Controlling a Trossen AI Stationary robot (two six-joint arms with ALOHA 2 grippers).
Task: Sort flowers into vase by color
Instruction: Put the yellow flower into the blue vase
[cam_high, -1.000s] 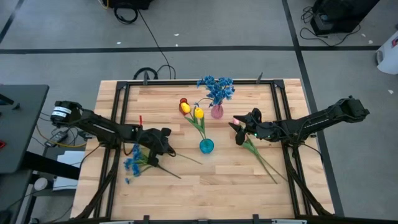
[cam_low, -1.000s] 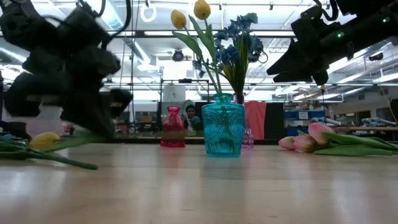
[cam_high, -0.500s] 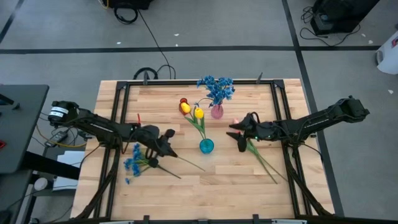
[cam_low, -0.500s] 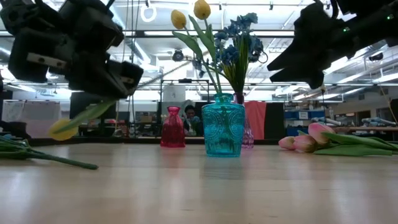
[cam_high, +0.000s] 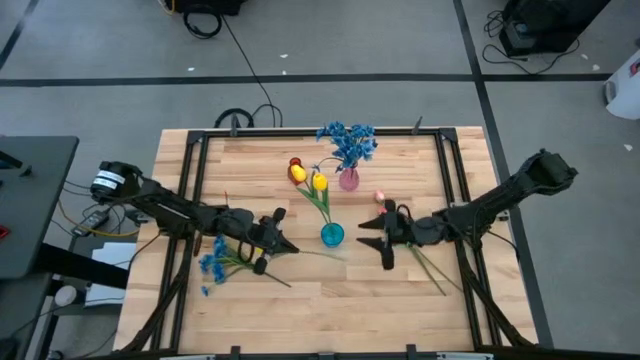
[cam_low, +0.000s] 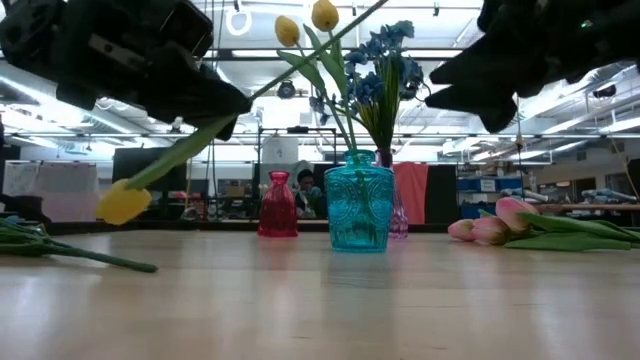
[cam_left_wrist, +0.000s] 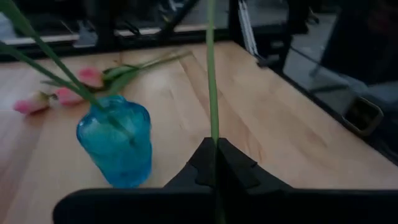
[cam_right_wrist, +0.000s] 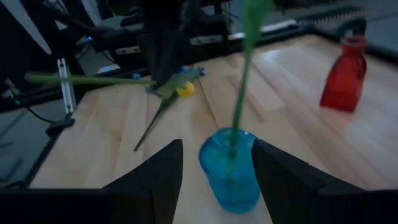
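My left gripper (cam_high: 286, 245) is shut on a yellow tulip (cam_low: 122, 203), left of the teal vase (cam_high: 331, 234). That vase holds two yellow tulips (cam_high: 308, 178). My right gripper (cam_high: 379, 243) stands open just right of the teal vase, which lies ahead of its fingers in the right wrist view (cam_right_wrist: 230, 171). A pink vase (cam_high: 348, 181) holds blue flowers (cam_high: 347, 140). Pink tulips (cam_low: 492, 226) lie flat on the table at the right. Blue sprigs (cam_high: 212, 262) lie at the left. My left gripper pinches the yellow tulip's green stem (cam_left_wrist: 213, 127) between its two shut fingers, nearer the bud end than the cut end. The fingers come nearly level from the table's left. The flower is lifted clear and slants, with its bud (cam_low: 122, 203) hanging low and its stem rising toward the teal vase.
A small red vase (cam_high: 295, 163) stands behind the teal one. A black frame (cam_high: 195, 180) runs round the wooden tabletop. Bare wood lies along the table's near edge.
My left gripper has risen, moved toward the teal vase and tipped up to nearly level. The yellow tulip has come off the table, and its bud now hangs below the fingers. My right gripper has moved toward the near edge and the teal vase.
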